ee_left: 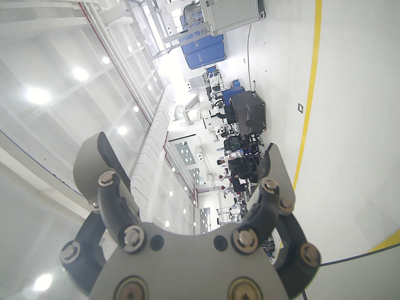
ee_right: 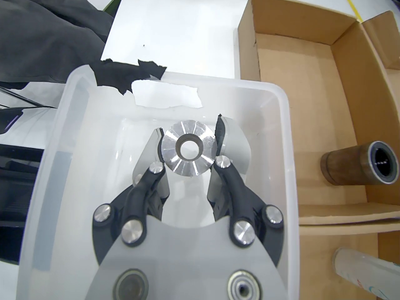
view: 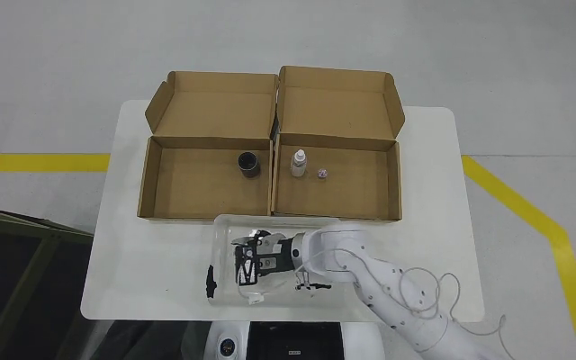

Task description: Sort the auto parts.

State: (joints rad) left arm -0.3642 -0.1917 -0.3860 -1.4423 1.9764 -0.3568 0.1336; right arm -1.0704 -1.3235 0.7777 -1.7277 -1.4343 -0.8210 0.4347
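1. Metal disc [ee_right: 189,148] with a centre hole is held up over the clear plastic bin [ee_right: 281,145], which sits on the table right beside the cardboard box [ee_right: 312,73] holding a dark bushing [ee_right: 359,165]
2. right gripper [ee_right: 189,129] is raised over the bin, pads pinched on the disc's rim from opposite sides
3. left gripper [ee_left: 187,151] is spread wide with nothing in it, aimed out across the room
4. my guess: solid machined metal, so stiff, hefty for its size and pretty slick. Gripping the rim seems right, just squeeze firmly and lift straight

boxes [view: 180,193] [view: 360,191] 2 | bin [view: 270,219] 1 | disc [ee_right: 200,163] 1 | sleeve [view: 247,163] 1 | bottle [view: 299,163] 1
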